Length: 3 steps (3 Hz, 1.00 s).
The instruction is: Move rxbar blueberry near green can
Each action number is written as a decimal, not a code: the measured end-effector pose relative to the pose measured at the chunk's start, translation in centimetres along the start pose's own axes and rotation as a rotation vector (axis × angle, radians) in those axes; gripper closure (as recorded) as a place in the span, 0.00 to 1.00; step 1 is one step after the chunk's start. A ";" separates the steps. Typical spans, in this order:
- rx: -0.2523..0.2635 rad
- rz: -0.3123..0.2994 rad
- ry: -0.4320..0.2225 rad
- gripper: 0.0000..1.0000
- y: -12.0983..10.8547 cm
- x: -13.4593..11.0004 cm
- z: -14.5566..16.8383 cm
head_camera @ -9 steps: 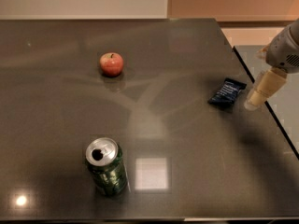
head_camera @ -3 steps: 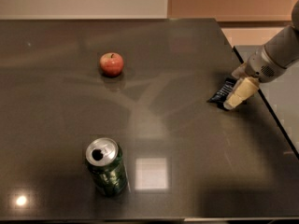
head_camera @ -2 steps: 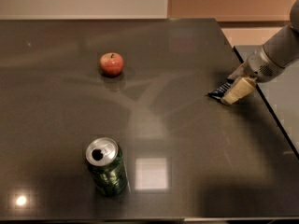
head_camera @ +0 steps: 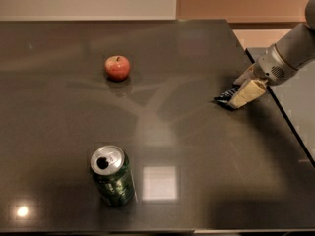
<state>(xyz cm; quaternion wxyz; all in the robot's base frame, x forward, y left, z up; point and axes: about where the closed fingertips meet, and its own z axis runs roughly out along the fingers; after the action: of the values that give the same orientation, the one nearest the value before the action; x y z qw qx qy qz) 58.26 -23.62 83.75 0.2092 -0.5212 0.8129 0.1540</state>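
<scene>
Surface: dark glossy tabletop (head_camera: 197, 171), pale wall behind.
Gripper: cream-tipped gripper (head_camera: 247, 89) at the table's right edge, down on the bar's right end; closing.
Bar: small flat navy-blue rxbar blueberry (head_camera: 224, 97), left end showing.
Apple: 1 round red apple (head_camera: 117, 67), far-left of bar.
Can: dark green metal can (head_camera: 113, 177), upright, front-left, well apart from bar.

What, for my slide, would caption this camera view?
Gripper at the rxbar blueberry by the table's right edge; green can front left, apple beyond.

Navy rxbar blueberry (head_camera: 225, 97) at pincer (head_camera: 246, 91), far right; green can (head_camera: 113, 177) upright, front-left.
</scene>
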 end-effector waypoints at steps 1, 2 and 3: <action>-0.029 -0.059 -0.040 1.00 2.7 -2.9 -0.6; -0.076 -0.153 -0.068 1.00 6.6 -6.3 -0.3; -0.128 -0.256 -0.094 1.00 11.1 -9.5 0.1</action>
<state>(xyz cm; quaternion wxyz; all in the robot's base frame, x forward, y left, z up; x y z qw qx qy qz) 51.63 -11.60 88.83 0.2314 -0.6252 0.7175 0.2017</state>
